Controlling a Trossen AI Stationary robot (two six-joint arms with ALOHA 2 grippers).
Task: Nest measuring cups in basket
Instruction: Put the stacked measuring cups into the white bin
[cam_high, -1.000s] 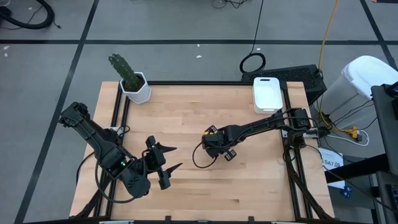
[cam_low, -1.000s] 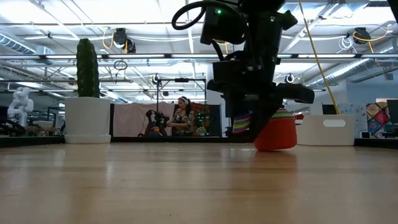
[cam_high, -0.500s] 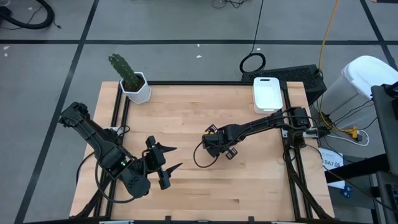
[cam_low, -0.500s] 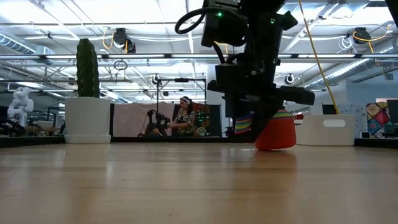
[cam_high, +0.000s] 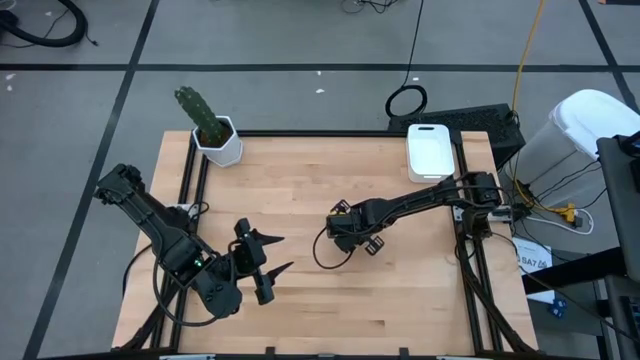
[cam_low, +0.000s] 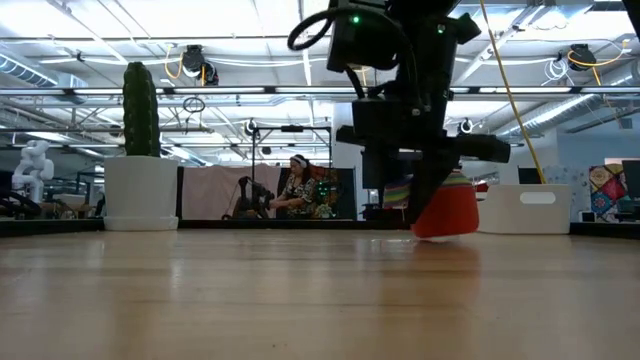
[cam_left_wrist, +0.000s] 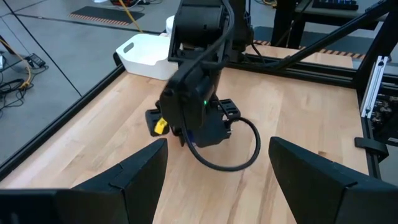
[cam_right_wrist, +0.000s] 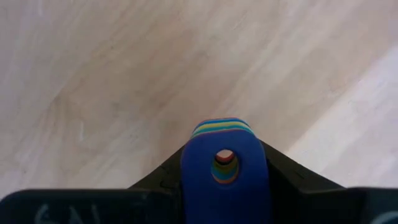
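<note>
The measuring cups are nested in one stack. In the low view the red outer cup shows with the coloured handles sticking out beside it. In the high view the stack is hidden under my right gripper, which is shut on it near the table's middle. My left gripper is open and empty near the table's front left, and it is also seen in its wrist view. The white basket rests on its base at the far right corner. My right gripper pinches the stacked handles between its two fingers, with the dark blue handle on top and the free ends sticking out past the fingers. The fingers come from above, pointing down. The red cup's base is just above the table.
A white hexagonal pot with a green cactus stands at the far left corner. The basket also shows in the low view and the left wrist view. Bare wood lies between the stack and the basket. People show in the room behind the table.
My right gripper has gone slightly toward the table's far edge, still shut on the handles. The stack of cups has moved with it, and the red cup's base is just off the wood.
</note>
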